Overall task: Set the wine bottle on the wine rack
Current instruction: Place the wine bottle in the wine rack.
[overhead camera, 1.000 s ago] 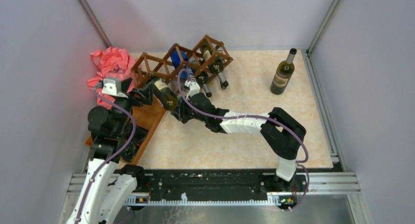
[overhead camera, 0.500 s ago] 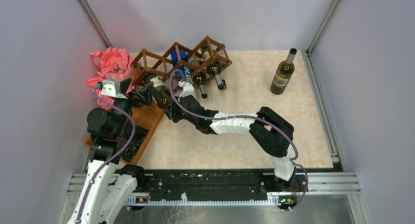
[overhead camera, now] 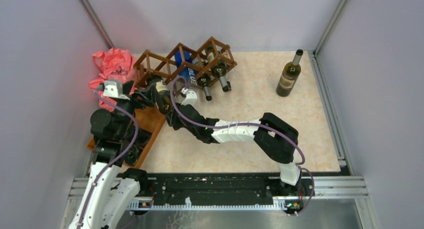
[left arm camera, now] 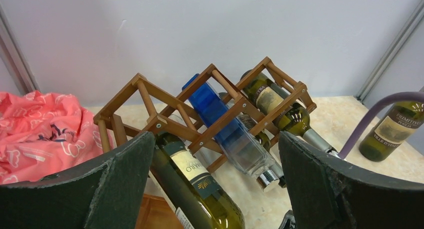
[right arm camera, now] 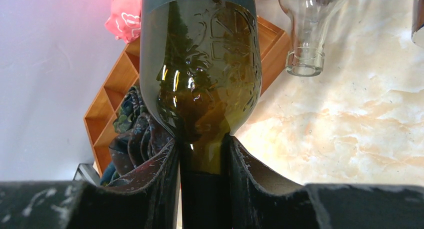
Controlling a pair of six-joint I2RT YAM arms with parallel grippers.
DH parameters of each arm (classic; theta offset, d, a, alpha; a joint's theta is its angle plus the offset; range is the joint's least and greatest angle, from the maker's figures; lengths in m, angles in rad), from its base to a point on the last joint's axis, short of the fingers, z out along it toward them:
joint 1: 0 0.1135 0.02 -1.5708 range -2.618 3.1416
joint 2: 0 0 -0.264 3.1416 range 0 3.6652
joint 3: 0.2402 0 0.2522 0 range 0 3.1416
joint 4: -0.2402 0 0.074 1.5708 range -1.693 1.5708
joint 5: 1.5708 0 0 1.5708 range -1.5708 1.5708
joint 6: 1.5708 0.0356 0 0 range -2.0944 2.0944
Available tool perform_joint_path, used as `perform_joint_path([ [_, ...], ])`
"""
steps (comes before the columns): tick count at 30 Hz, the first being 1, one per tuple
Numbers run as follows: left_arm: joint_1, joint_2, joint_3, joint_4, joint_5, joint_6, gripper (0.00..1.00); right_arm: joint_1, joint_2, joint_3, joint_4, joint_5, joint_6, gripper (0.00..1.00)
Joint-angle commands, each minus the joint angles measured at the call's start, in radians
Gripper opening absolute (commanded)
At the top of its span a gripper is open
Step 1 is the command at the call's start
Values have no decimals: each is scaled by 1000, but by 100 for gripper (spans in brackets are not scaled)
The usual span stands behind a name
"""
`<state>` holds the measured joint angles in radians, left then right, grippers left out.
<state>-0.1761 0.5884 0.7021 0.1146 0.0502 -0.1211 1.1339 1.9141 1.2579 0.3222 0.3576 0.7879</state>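
1. The right tool [right arm camera: 202, 154] is clenched on the neck of the wine bottle [right arm camera: 200, 74]; the left tool [left arm camera: 216, 149] is released, jaws wide apart, grasping nothing.
2. The bottle lies tilted, base end at the leftmost cell of the wine rack [left arm camera: 156, 121], neck toward the arms; how deep it sits I cannot tell.
3. The step in hand looks like the insertion; push along the bottle's own axis, so the glass slides rather than levers on the slats.
4. The rack seems light and may skid on the surface [overhead camera: 250, 89]; the left tool hovers near enough to brace the frame.
5. Release only once the body rests on the slats; a neck hold gives poor leverage, so go slowly.
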Motion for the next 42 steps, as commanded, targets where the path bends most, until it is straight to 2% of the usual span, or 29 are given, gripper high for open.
perform_joint_path([
  [1, 7, 17, -22, 8, -41, -74, 99, -9, -15, 65, 129, 147, 33, 0],
  [9, 7, -14, -36, -12, -158, -36, 99, -12, 34, 133, 100, 221, 134, 0],
  [19, 12, -51, -54, -4, -205, -12, 99, -29, 127, 258, 4, 196, 208, 0],
  [31, 22, -83, -61, -2, -259, 17, 99, -53, 283, 467, 44, 221, 136, 0],
  [42, 29, -113, -68, 7, -280, 30, 99, -83, 353, 583, -7, 219, 189, 0],
])
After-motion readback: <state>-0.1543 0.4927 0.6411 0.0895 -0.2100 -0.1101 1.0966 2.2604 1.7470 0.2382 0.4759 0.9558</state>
